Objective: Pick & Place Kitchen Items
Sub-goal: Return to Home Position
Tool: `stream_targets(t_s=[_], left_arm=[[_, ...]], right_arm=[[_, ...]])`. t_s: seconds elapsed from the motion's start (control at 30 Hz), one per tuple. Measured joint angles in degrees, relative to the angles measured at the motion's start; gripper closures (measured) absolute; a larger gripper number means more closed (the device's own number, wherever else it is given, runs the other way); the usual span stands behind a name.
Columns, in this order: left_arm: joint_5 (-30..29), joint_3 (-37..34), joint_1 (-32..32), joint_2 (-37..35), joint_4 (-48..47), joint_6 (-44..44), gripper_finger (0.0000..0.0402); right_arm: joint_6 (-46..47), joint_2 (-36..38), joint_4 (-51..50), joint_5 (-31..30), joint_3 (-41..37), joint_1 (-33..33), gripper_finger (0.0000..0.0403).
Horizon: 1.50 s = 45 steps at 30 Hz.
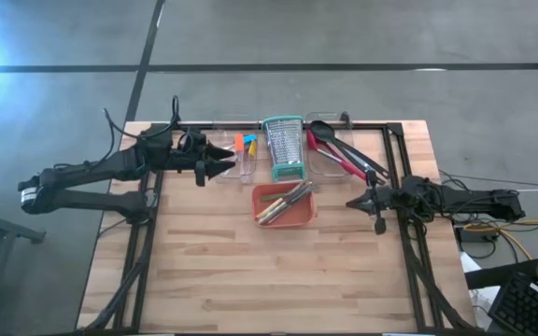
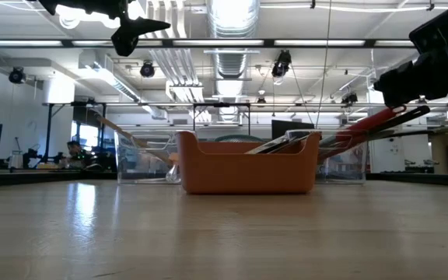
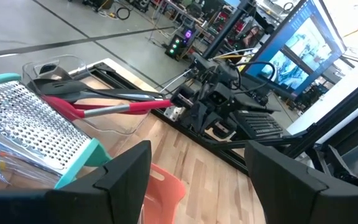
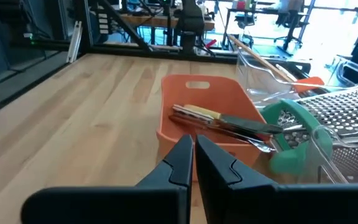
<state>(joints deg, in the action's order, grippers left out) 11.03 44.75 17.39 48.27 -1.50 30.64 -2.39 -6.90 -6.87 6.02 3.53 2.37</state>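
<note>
Nearest on the table, the orange tray [image 1: 302,220] holds small knives [image 1: 283,202]. Beside it, the right gripper [image 1: 352,203] is pinched closed, holding nothing. Farther back, 2 clear bins [image 1: 318,170] hold spoons [image 1: 342,152] and bright tools [image 1: 244,143]; the left gripper [image 1: 233,158] there is part open, empty.

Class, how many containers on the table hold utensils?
3: the left clear bin beside the grater, the right clear bin on its other side, the orange tray toward the middle of the table.

R tool [image 4: 193,149] closed, knives [image 4: 224,122] in orange tray [image 4: 169,124], grater [image 4: 347,115] beside
</note>
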Motion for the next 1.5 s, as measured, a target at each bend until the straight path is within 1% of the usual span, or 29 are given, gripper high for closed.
stream_targets(t_s=[0.2, 0.37, 0.6, 0.83, 1.13, 1.27, 1.5], left_arm=[[0.01, -0.02, 0.0, 0.0, -0.02, 0.01, 0.0138], [-1.12, -2.34, 0.09, -1.61, 0.77, 0.01, 0.0138], [-1.19, -6.04, 0.11, -1.27, 0.1, 0.0, 0.0138], [-1.27, -12.5, 0.11, -1.35, 0.55, 0.0, 0.0138], [-1.25, -25.81, 0.11, -4.01, 0.53, 0.09, 0.0138], [0.08, -30.75, 0.11, -7.69, 1.55, 1.15, 0.0138], [0.47, -38.04, 0.11, -18.15, 2.18, 0.95, 0.0138]], right_arm=[[-0.11, 0.0, -0.22, 0.0, 0.3, 0.0, 0.039], [-0.13, 0.0, -0.2, -0.01, 0.37, 0.0, 0.039], [-0.2, 0.0, -0.15, -0.02, 0.11, 0.0, 0.039], [-0.2, 0.0, -0.14, -0.03, 0.09, 0.0, 0.039], [-0.2, 0.0, -0.11, -0.02, 0.07, 0.0, 0.039], [-0.21, 0.0, -0.11, -0.02, 0.04, 0.0, 0.039], [-0.2, 0.0, -0.11, -0.02, 0.04, 0.0, 0.039]])
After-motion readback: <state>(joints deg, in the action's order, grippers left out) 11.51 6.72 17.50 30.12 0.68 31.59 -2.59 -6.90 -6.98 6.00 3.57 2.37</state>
